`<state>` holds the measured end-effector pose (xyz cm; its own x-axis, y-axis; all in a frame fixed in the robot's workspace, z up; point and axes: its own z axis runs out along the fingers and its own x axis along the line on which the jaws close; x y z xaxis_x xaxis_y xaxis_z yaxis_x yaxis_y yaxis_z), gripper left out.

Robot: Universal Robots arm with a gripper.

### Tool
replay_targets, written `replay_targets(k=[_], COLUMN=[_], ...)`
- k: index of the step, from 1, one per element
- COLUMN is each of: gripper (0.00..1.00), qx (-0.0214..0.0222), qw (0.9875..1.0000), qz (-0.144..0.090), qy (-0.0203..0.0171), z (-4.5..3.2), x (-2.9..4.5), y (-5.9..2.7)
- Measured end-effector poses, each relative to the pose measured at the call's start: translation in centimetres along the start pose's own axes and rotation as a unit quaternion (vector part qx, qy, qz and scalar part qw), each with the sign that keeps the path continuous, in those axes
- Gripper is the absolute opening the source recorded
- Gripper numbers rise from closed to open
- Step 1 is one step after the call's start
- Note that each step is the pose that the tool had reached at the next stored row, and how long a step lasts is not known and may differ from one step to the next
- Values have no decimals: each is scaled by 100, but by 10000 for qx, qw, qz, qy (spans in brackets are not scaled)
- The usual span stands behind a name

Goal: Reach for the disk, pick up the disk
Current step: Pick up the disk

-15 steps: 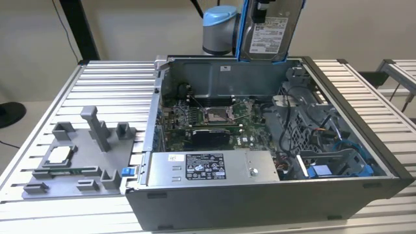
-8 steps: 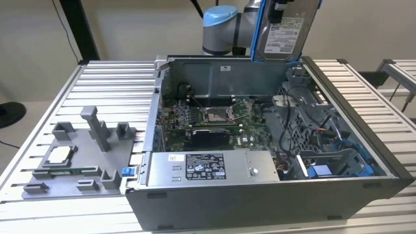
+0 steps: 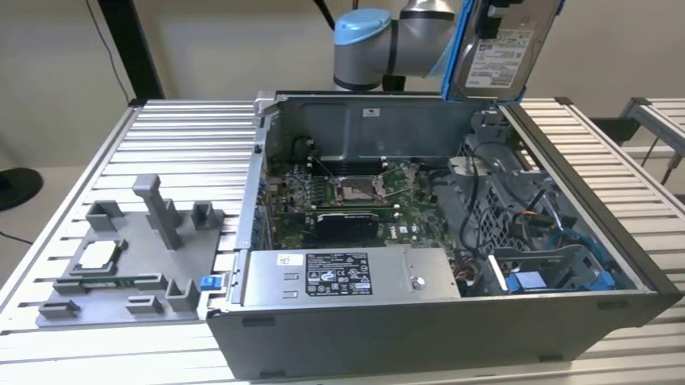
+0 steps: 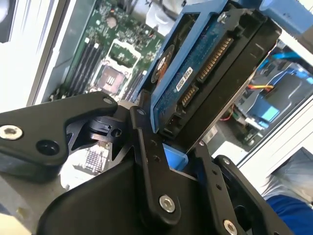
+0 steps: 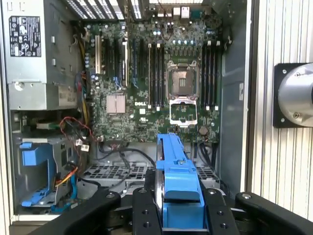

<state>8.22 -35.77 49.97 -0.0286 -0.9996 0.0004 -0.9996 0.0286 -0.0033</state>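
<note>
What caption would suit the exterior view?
Gripper holds the disk lifted above the open computer case.

The robot arm (image 3: 402, 40) had a round grey metal body, and its joint carried a light blue plastic cap (image 3: 361, 28). The gripper (image 4: 168, 142) was matte black, built of flat angular link plates. Silver round-headed screws (image 4: 167, 203) sat in those plates, and small black holes showed beside them in both wrist views.

Plain beige wall (image 3: 214, 48) behind; ribbed aluminium table (image 3: 172, 152) spans the scene; black post (image 3: 131, 48) stands at its far corner, exterior view's left; even, diffuse light; pale floor (image 3: 32, 216) beside table.
</note>
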Motion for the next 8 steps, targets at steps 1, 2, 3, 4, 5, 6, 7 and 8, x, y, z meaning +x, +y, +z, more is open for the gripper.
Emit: replay_targets(k=[1, 2, 3, 4, 5, 6, 7, 8], gripper=[0, 0, 0, 0, 0, 0, 0, 0], qx=[-1, -1, -1, -2, -2, -2, -2, -2], qw=[10000, 10000, 10000, 10000, 10000, 10000, 10000, 10000], qz=[0, 0, 0, 0, 0, 0, 1, 1], qy=[0, 0, 0, -1, -1, 0, -1, 0], z=[0, 0, 0, 1, 1, 1, 1, 1], x=[-1, -2, -2, -3, -4, -3, -3, -3], y=[-46, -91, -127, -148, -153, -153, -153, -153])
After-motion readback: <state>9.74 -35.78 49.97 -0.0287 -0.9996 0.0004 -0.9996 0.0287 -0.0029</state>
